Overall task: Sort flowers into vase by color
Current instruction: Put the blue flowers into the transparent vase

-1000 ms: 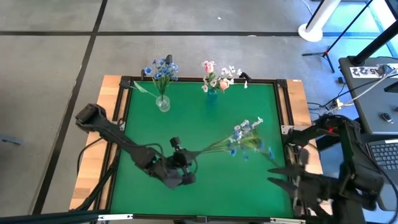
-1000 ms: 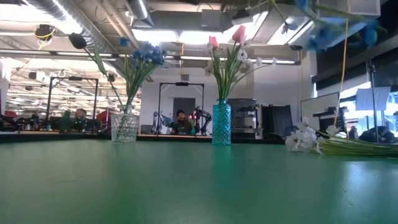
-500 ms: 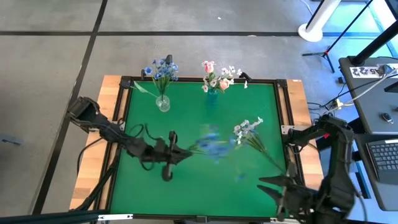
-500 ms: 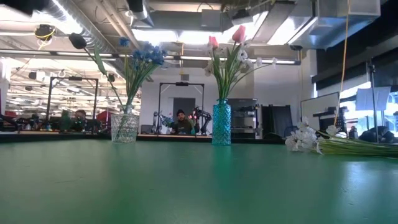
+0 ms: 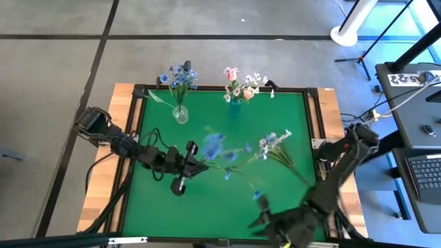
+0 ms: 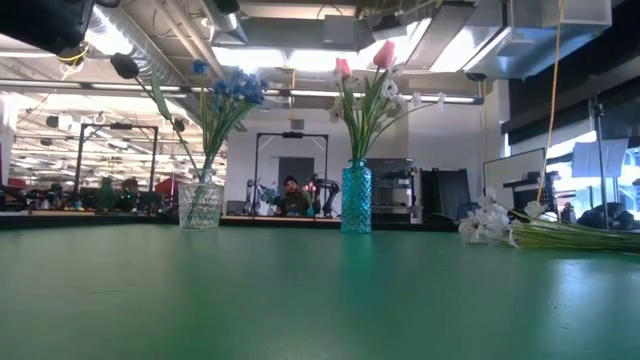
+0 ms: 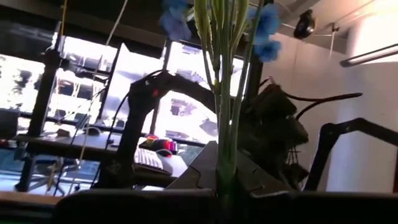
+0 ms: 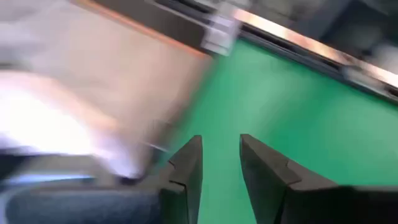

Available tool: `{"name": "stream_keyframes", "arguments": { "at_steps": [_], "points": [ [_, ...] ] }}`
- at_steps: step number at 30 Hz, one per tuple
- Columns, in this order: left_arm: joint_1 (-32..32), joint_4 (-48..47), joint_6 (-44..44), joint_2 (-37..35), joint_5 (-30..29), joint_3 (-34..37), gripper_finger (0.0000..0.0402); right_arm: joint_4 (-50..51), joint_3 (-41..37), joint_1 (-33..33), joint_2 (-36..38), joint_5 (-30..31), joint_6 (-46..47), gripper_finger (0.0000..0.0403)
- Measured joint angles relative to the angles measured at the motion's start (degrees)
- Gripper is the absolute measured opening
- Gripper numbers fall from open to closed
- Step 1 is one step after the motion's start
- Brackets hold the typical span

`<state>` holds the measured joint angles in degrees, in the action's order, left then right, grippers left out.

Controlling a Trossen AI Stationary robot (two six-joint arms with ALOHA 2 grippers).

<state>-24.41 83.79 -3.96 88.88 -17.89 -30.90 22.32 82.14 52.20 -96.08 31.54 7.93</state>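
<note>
L claw (image 5: 195, 165) clamps thin green stems of blue flowers (image 5: 215, 146).

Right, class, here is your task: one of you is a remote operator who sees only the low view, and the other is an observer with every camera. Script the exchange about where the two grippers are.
Operator: No gripper shows in my view. Where is the left one?
Observer: The left gripper is over the middle of the table, shut on the stems of the blue flowers.
Operator: And the right one?
Observer: The right gripper is by the table's near edge, fingers apart with nothing between them.
Operator: How does the white spray lie?
Observer: Its stem runs toward the near right corner.
</note>
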Motion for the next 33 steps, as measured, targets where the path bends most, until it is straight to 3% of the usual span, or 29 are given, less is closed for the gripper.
{"name": "stream_keyframes", "arguments": {
  "at_steps": [2,3,9,14,19,25,30,33],
  "points": [
    [0.2,0.0,0.0,0.0,1.2,-0.8,0.0,-11.2,-3.8,-3.2,-0.1,-10.2,-6.8,0.0105],
    [0.1,0.0,0.0,0.0,1.6,-1.1,0.0,-14.7,-5.2,-4.7,-0.1,-11.9,-8.6,0.0105],
    [-0.2,-0.7,0.0,0.0,3.4,-1.8,0.0,-28.1,-9.6,-13.2,0.0,-0.9,-14.6,0.0105],
    [-1.5,-1.7,0.0,0.0,2.4,-1.8,0.0,-47.4,-13.8,-18.2,0.0,-6.2,-21.0,0.0105],
    [-4.2,-2.2,0.8,0.0,-0.4,-1.9,0.0,-61.5,-18.2,-21.4,0.1,-7.5,-24.7,0.0105],
    [-6.4,-4.3,1.9,0.0,-7.0,-1.9,0.0,-80.9,-26.0,-27.8,0.0,-19.0,-15.1,0.0105],
    [-6.4,-7.2,-0.4,0.0,-9.2,-1.9,0.0,-81.9,-27.2,-33.8,0.0,-31.1,-4.3,0.0112],
    [-6.1,-8.6,-1.7,0.0,-10.3,-1.9,0.0,-82.1,-27.2,-34.7,-0.5,-34.3,-2.7,0.0129]
  ]
}}
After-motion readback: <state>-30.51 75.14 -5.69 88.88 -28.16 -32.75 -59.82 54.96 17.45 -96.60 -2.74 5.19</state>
